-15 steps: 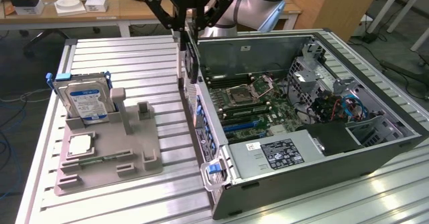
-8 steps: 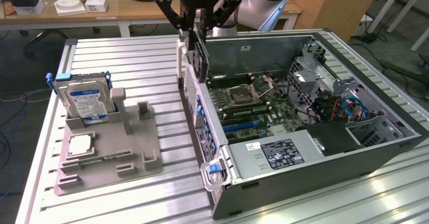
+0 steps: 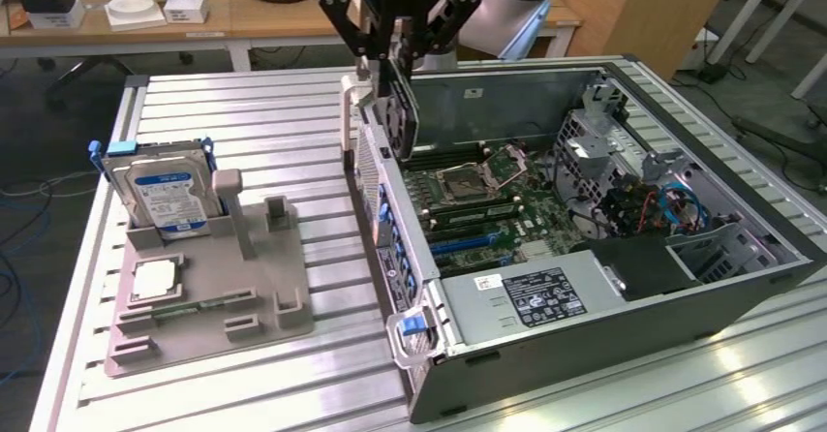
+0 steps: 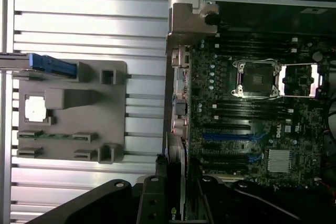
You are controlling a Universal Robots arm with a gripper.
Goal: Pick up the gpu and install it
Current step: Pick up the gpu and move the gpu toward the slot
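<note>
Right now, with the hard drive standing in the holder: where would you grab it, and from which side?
Take the hard drive by its upper part, pinching across the two flat faces, and come straight down from above. It stands upright in the grey holder, whose slot boxes in its lower part. A blue bracket runs along its edges, so the top looks easiest to reach.

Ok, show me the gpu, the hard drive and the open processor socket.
gpu (image 3: 401,112), exterior view, on its dark lower half.
hard drive (image 3: 166,198), exterior view, on its blue label.
processor socket (image 3: 462,182), exterior view, on its open centre.
</note>
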